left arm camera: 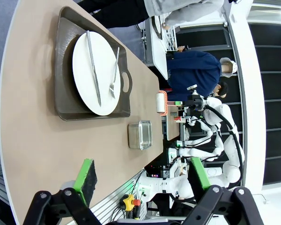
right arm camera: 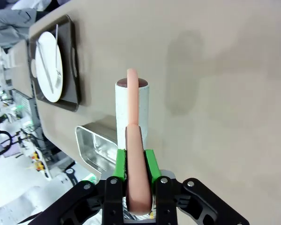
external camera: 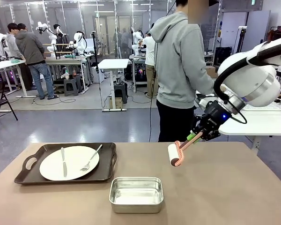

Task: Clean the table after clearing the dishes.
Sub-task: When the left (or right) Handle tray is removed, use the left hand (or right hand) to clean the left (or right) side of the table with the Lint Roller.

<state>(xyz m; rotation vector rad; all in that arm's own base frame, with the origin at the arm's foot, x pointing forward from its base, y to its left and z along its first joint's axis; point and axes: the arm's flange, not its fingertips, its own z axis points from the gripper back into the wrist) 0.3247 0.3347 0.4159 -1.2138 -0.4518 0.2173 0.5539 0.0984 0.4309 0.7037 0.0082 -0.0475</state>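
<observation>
One white plate (external camera: pixel 51 166) with a knife (external camera: pixel 63 161) and a fork (external camera: pixel 91 159) rests on a dark brown tray (external camera: pixel 33 176) at the left of the tan table (external camera: pixel 215 197). My right gripper (external camera: pixel 199 133) is shut on the pink handle of a lint roller (external camera: pixel 173 154), whose white roll hangs just above the tabletop near the far edge. The right wrist view shows the green pads (right arm camera: pixel 150 164) clamping that handle, with the roll (right arm camera: pixel 132 108) over bare table. My left gripper (left arm camera: pixel 143 174) stands open and holds nothing, well away from the tray (left arm camera: pixel 65 101).
A silver metal pan (external camera: pixel 136 193) sits at the front middle of the table, right of the tray. A person in a grey hoodie (external camera: pixel 180 61) stands at the far side, turned toward a white side table (external camera: pixel 253 124) on the right.
</observation>
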